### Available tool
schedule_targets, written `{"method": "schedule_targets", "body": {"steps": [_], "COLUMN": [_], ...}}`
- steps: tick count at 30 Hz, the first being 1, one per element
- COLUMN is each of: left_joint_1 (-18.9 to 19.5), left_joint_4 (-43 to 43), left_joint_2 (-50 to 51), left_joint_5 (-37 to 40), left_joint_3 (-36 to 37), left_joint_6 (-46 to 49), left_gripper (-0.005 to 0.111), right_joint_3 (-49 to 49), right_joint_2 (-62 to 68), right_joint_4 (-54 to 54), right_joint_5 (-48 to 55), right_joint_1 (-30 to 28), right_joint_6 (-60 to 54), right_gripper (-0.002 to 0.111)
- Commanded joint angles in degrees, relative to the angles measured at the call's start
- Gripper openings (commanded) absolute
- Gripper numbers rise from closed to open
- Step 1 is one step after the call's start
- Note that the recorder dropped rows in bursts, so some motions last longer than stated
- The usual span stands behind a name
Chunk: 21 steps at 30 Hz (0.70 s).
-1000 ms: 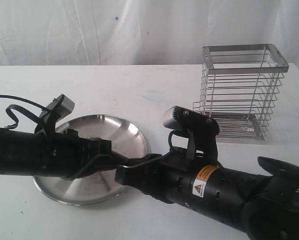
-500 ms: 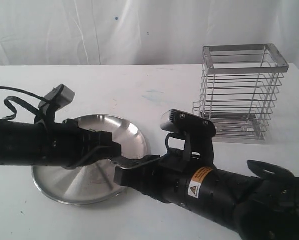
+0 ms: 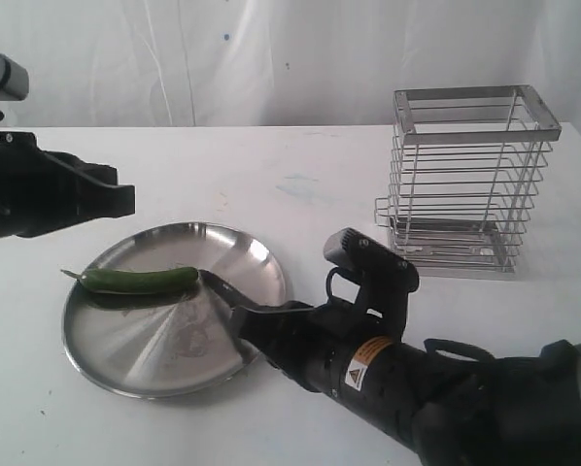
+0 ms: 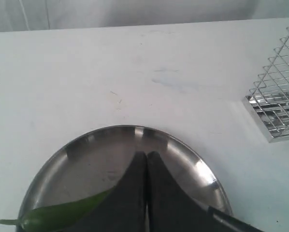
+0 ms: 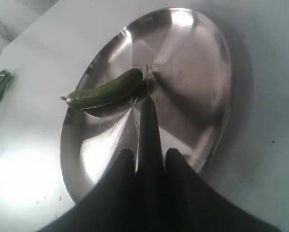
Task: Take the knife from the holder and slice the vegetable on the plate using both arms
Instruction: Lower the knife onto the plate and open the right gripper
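Exterior view: white tabletop [image 3: 300, 175], both arms reach in from the near side
plate: round shiny stainless-steel plate [image 3: 164, 354], flat on tabletop, left of centre
vegetable: slender glossy dark-green vegetable [image 3: 140, 281], lying on its side in plate's far-left part, stem tail reaching the rim
left arm [image 3: 38, 194]: lifted clear of tabletop at left edge, forearm roughly level, aimed at plate
left gripper [image 4: 147, 157]: fingers pressed together, nothing between them, hovering above plate
right arm [image 3: 417, 388]: low, stretched across the front toward plate, yellow warning label facing camera
right gripper [image 5: 149, 155]: pinching handle of slim all-black kitchen knife [image 5: 148, 121], blade pointing straight ahead over plate
knife tip: at vegetable's blunt end, contact cannot tell
holder: tall silver wire rack [image 3: 465, 180], upright, well apart on the right
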Motion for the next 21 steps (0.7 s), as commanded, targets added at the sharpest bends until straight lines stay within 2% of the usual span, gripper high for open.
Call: {"method": "schedule_targets", "body": {"steps": [1, 10, 21], "left_joint_1": [0.2, 0.2, 0.2], "left_joint_4": [-1.2, -1.2, -1.2], "left_joint_2": [-1.1, -1.0, -1.0], "left_joint_5": [2.5, 5.3, 6.4], "left_joint_3": [2.6, 7.0, 7.0], "left_joint_6": [0.0, -0.1, -0.2], "left_gripper": [0.000, 0.000, 0.000], "right_joint_3": [-0.3, -0.3, -0.3], "right_joint_2": [1.9, 6.2, 8.7], "right_joint_4": [-5.1, -6.0, -7.9], "right_joint_5": [-2.6, -3.1, -3.0], "right_joint_1": [-0.1, -0.1, -0.1], "right_joint_6": [4.6, 10.5, 10.8], "right_gripper": [0.000, 0.000, 0.000]}}
